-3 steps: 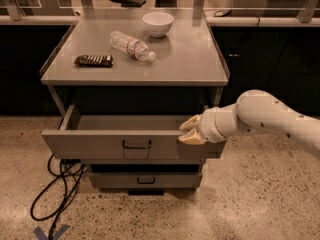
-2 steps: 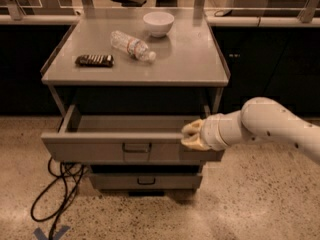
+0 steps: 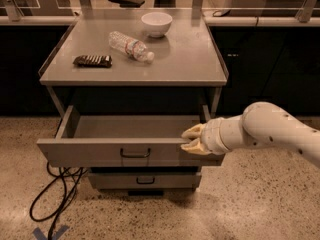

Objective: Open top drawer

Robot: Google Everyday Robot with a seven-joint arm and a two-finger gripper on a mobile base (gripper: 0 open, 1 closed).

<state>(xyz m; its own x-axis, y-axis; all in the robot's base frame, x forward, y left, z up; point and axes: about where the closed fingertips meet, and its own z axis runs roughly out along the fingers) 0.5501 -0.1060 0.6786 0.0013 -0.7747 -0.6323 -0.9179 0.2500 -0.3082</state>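
We see the top drawer standing well out below the worktop, tool right at the right end of its front lip. We can't tell if it's gripping.

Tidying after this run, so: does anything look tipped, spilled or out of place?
The water bottle lies on its side on the cabinet top, near the bowl; no spill shows. The top drawer stands pulled out, with the gripper at its front's right end. Cables trail loose on the floor.
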